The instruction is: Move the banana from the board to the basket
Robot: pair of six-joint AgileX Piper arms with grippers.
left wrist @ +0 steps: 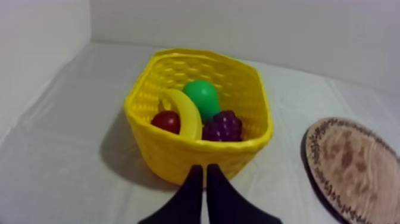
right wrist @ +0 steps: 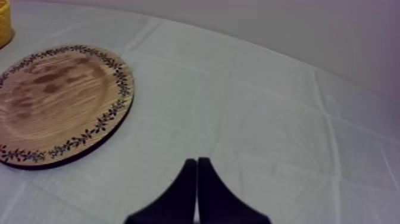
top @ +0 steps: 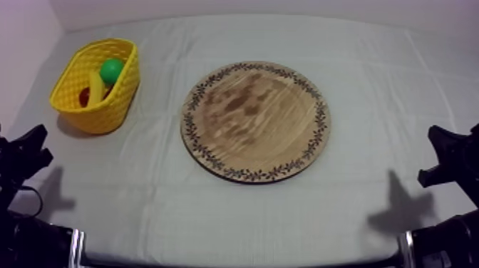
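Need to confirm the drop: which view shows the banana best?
Left wrist view: the banana is close and unblocked, leaning in the basket between the small red fruit and the grapes. Top view gives a thin strip of it beside the pear. Right wrist view catches a bit of basket wall.

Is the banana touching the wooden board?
Apart. The top view shows the banana lying inside the yellow basket, and a stretch of bare cloth separates that basket from the wooden board.
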